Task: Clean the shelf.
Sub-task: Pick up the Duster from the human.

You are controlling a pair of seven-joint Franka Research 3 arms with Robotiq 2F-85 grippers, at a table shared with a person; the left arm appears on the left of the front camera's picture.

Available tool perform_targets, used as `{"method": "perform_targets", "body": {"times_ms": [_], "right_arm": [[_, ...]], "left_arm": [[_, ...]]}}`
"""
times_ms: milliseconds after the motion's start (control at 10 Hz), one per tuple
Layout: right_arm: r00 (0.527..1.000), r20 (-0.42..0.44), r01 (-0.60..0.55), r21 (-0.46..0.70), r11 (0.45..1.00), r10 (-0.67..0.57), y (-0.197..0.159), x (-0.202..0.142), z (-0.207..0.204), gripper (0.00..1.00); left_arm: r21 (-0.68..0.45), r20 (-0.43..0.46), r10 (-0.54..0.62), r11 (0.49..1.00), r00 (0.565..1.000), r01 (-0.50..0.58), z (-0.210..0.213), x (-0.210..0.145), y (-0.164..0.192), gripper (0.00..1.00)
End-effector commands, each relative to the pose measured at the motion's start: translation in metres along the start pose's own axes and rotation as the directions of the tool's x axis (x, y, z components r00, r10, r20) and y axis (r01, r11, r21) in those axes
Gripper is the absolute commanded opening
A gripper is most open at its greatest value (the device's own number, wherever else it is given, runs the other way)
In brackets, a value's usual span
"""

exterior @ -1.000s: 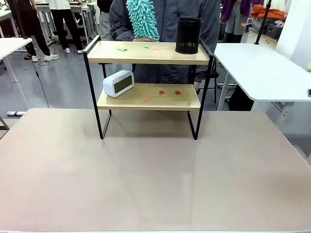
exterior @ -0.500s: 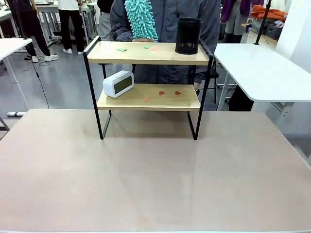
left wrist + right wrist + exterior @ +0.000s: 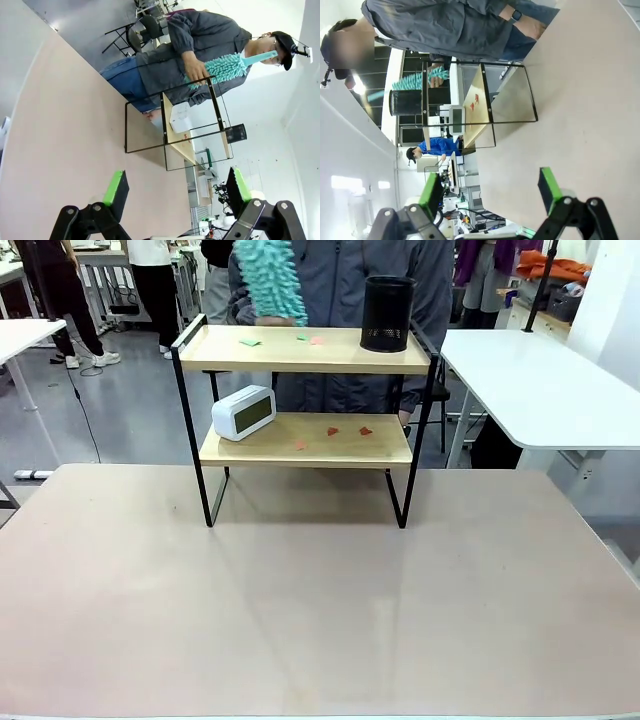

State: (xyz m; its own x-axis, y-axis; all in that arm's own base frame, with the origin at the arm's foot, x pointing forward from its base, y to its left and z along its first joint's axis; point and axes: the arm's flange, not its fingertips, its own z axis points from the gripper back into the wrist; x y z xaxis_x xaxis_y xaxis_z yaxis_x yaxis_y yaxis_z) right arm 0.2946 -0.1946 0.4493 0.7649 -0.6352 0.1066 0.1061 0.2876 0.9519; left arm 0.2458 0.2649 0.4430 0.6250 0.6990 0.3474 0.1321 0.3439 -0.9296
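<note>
Sweep looks barely begun: person's duster [image 3: 270, 280] over shelf [image 3: 300, 348], paper scraps [image 3: 250, 341] on both boards. Left gripper [image 3: 176, 182] and right gripper [image 3: 490, 189] gape, empty. Next: take the duster from the person.

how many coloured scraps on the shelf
6: three small coloured paper scraps on the top wooden board, three on the lower board; more may hide behind the white clock.

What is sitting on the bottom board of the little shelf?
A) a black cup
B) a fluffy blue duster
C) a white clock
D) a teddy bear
C: the white clock stands at the left end of the lower board of the shelf, while the black mesh cup is up on the top board.
</note>
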Motion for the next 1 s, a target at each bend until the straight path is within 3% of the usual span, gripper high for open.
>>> {"method": "perform_targets", "body": {"times_ms": [0,600,800,900], "right_arm": [[1.0,0.012,-0.008,0.023,1.0,0.008,-0.001,0.0,-0.001,1.0],[1.0,0.012,-0.008,0.023,1.0,0.008,-0.001,0.0,-0.001,1.0],[1.0,0.012,-0.008,0.023,1.0,0.008,-0.001,0.0,-0.001,1.0],[1.0,0.012,-0.008,0.023,1.0,0.008,-0.001,0.0,-0.001,1.0]], "left_arm": [[-0.019,0.02,-0.023,1.0,1.0,0.024,-0.004,0.0,0.004,1.0],[0.009,0.004,0.003,1.0,1.0,-0.003,-0.002,0.0,0.003,1.0],[-0.081,-0.069,0.034,0.996,0.997,-0.04,-0.025,0.026,-0.013,1.0],[-0.116,-0.052,0.057,0.991,0.997,-0.063,-0.043,0.051,-0.029,1.0]]}}
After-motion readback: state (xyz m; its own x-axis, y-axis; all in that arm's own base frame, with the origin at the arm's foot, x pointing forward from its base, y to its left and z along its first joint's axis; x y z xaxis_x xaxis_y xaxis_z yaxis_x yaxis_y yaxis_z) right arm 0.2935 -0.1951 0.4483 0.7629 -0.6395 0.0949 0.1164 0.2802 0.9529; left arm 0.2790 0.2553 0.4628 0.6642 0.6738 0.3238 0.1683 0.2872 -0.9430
